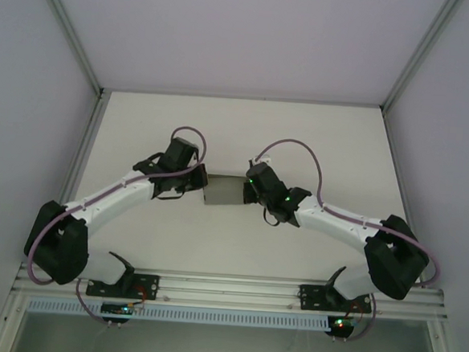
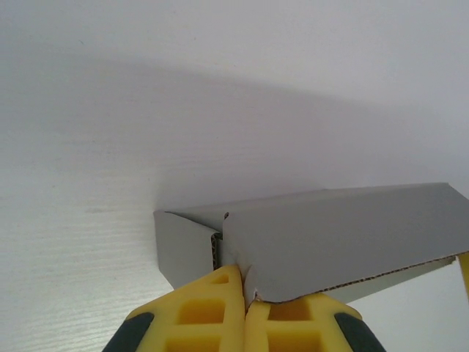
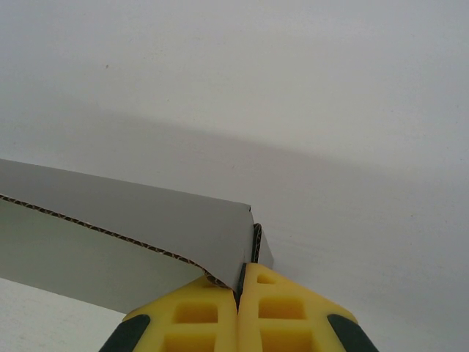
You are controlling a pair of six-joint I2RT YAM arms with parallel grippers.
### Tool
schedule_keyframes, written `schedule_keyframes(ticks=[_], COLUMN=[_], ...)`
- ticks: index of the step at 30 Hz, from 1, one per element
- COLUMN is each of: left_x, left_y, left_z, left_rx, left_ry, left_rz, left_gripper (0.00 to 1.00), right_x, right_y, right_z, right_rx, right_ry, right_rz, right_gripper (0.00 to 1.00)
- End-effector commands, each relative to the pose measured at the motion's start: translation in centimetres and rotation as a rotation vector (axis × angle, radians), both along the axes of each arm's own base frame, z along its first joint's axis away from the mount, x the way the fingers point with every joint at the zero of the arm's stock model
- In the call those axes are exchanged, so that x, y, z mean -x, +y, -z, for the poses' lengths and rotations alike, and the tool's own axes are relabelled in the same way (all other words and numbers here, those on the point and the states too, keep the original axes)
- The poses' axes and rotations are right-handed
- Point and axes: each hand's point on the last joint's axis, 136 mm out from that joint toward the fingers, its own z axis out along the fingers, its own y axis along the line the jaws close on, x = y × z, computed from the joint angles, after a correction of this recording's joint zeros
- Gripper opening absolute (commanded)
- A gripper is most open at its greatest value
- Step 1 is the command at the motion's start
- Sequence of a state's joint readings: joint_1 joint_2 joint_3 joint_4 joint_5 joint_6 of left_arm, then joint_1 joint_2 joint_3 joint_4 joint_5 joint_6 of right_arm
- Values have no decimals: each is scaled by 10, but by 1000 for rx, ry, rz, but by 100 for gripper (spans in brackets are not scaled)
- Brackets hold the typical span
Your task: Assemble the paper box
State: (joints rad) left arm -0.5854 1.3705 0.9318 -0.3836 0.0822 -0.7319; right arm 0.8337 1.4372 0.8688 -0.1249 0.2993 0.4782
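Observation:
The paper box (image 1: pixel 224 191) is a small grey card box in the middle of the white table, held between both arms. My left gripper (image 2: pixel 247 287) is shut on the box's left end wall, its yellow fingers (image 2: pixel 209 312) pinching the card where a folded side panel (image 2: pixel 337 242) meets the corner. My right gripper (image 3: pixel 239 282) is shut on the box's right end, its yellow fingers (image 3: pixel 282 312) clamping the corner of the grey wall (image 3: pixel 161 216). From above, the left gripper (image 1: pixel 192 183) and right gripper (image 1: pixel 252 189) flank the box.
The white table (image 1: pixel 237 136) is walled by pale panels at the left, back and right. An aluminium rail (image 1: pixel 226 290) with both arm bases runs along the near edge. Purple cables loop over each arm.

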Motion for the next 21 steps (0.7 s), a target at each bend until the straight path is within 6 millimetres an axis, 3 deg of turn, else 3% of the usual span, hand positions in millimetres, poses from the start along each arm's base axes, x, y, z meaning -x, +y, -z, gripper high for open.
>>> schedule_keyframes(ticks=[1,9,14,18,21], left_x=[27,46,51,45,40], left_y=[59,83,79,64,57], left_z=[54,79,87,85,77], left_rx=[-287,-396,-386,-316,-298], left_ry=[122,170,196,174,134], left_rz=[-132,-167,-142,-116,-94], left_gripper=[0,0,0,0,0], right_x=[33,32,30,30,26], right_y=[-49,-54,-54,-51,-41], right_z=[64,65,65,63,49], right_rx=[253,286,301,298,260], right_ry=[205,198,195,184,152], right_rz=[31,45,46,32,11], right_gripper=[0,0,0,0,4])
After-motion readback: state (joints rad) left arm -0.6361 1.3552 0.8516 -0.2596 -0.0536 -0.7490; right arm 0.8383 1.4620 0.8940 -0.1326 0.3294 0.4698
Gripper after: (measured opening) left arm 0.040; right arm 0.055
